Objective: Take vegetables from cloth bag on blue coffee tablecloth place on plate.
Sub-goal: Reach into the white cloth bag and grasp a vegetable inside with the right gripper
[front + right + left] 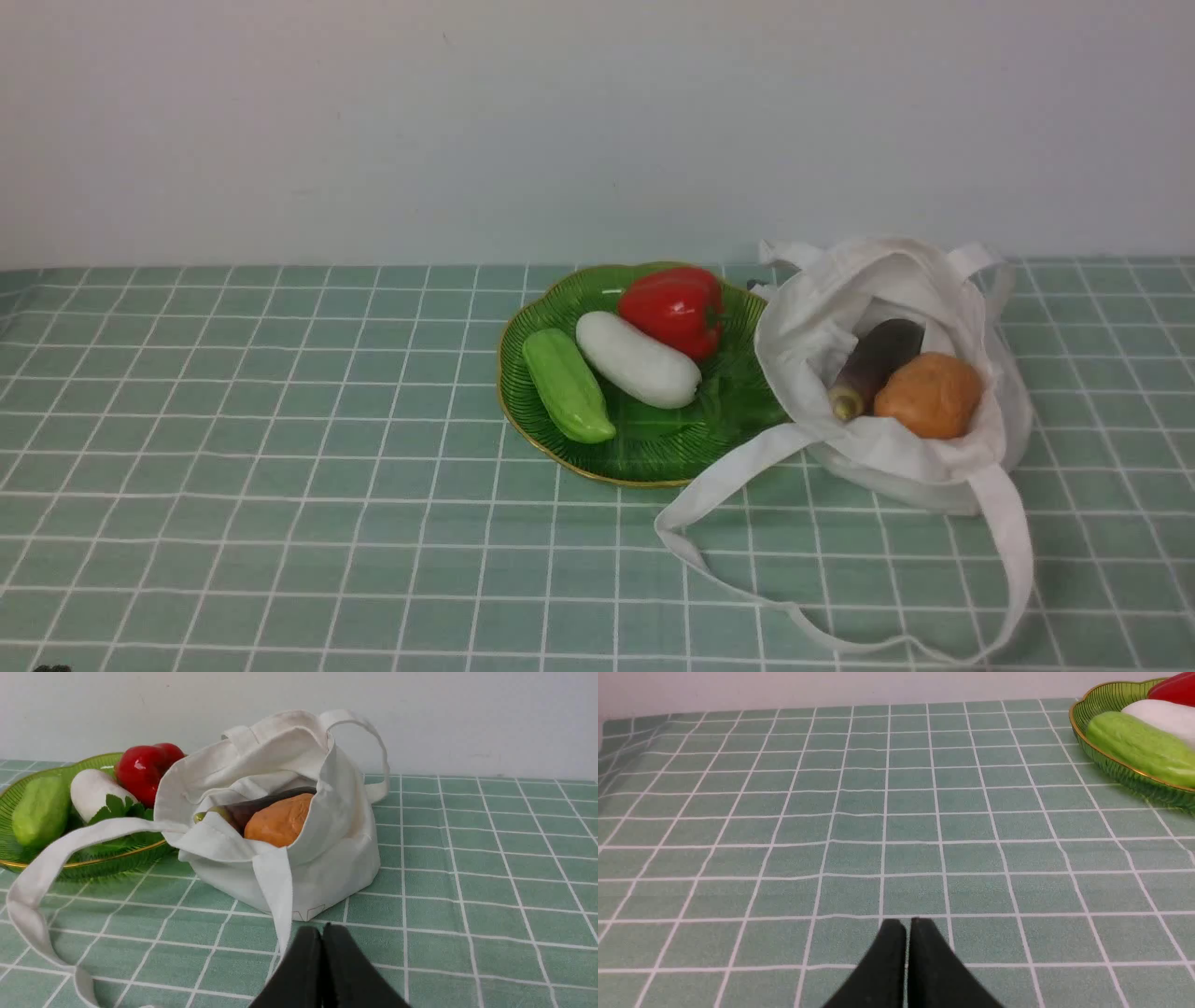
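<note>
My right gripper (321,932) and left gripper (906,926) are both pinched together, empty, so I'd spread the right wide and drop straight into the bag (327,868) beside the plate (112,856) for the potato (280,821) lying against the eggplant (261,802).

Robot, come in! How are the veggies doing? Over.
Left end effector, right end effector shut, empty. Eggplant, potato in bag. Strap loops beside plate.
</note>
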